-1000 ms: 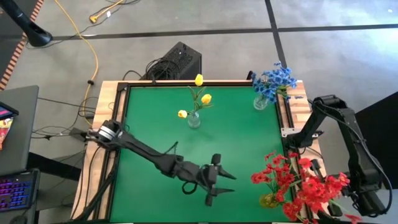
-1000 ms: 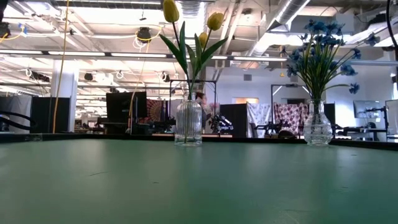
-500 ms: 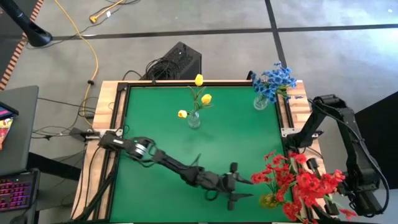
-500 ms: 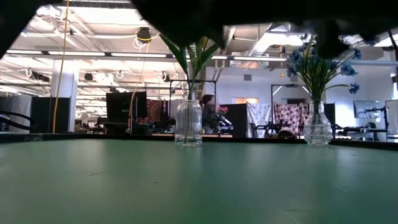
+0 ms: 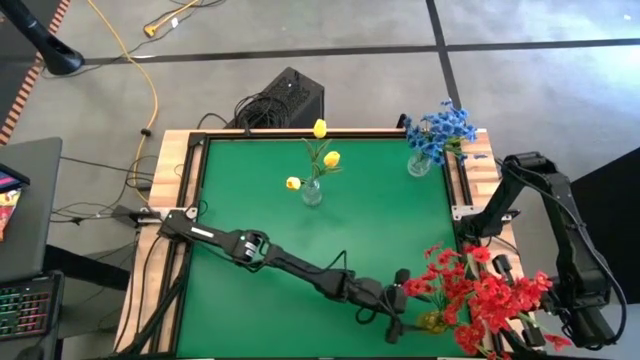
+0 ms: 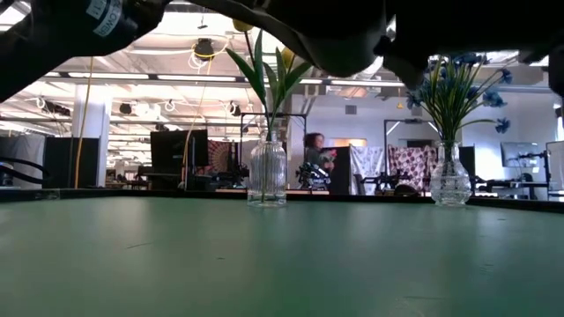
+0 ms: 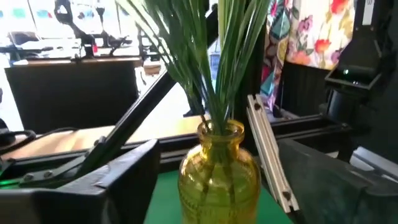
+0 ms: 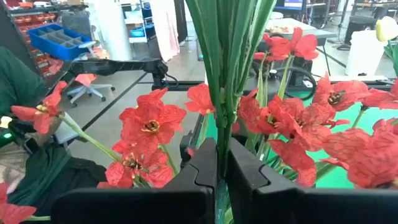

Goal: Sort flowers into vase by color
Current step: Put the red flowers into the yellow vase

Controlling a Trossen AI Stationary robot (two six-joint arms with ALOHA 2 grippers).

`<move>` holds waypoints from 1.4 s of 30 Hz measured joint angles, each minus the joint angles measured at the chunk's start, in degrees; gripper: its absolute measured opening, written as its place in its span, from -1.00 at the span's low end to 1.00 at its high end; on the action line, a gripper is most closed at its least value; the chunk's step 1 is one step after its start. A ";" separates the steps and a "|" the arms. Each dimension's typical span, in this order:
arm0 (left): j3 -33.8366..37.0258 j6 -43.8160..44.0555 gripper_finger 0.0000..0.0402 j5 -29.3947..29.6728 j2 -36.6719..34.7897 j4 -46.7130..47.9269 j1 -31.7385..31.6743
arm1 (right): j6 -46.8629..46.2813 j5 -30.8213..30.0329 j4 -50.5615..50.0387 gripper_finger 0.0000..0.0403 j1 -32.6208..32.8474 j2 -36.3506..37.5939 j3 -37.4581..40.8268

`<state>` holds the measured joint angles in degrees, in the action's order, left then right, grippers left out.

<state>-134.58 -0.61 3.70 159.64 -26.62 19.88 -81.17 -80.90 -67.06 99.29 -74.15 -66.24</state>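
The left gripper [image 5: 398, 312] reaches in just beside the yellow vase [image 7: 219, 177], fingers spread wide and empty — the red flowers [image 5: 480, 290] stand over that vase. The right gripper [image 8: 222, 163] is clamped on their green stems [image 8: 227, 74]. Well away from it stand the yellow buds [image 5: 318, 160] and blue blooms [image 5: 437, 132] — each in a clear vase.

This is a robotics lab in a large open industrial hall. Beyond the green-topped desk [image 6: 282, 255] run exposed ceiling ducts and strip lights [image 6: 176, 62], dark monitors [image 6: 176, 150] and further robot rigs, with a person [image 6: 315, 154] standing among them. Around the desk, a concrete floor carries cables [image 5: 150, 90] and a black box [image 5: 290, 97].
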 joint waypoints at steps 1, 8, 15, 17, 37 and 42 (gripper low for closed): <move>0.09 -0.10 0.62 0.03 0.16 -0.33 0.00 | 0.00 0.00 -0.01 -0.79 0.00 0.00 0.00; 0.06 5.15 0.76 -0.03 0.76 -1.09 -0.42 | 0.02 0.00 0.10 -0.79 -0.04 0.00 0.00; -0.01 1.17 0.75 0.16 0.78 -1.57 -0.06 | 0.04 -0.02 0.37 -0.79 -0.04 0.00 0.00; 0.01 1.21 0.75 0.10 0.85 -1.17 0.04 | 0.07 -0.02 0.64 -0.79 -0.04 0.00 0.00; 2.40 2.37 0.75 -0.08 0.86 7.36 0.20 | 0.13 1.65 6.39 -0.79 -1.95 -2.14 0.00; 2.40 4.08 0.75 -0.12 0.86 7.68 0.17 | 0.13 1.28 6.35 -0.79 -1.95 -4.05 0.02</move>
<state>-132.18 3.47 3.57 160.51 -18.94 20.05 -81.03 -79.63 -60.71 97.34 -78.20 -66.22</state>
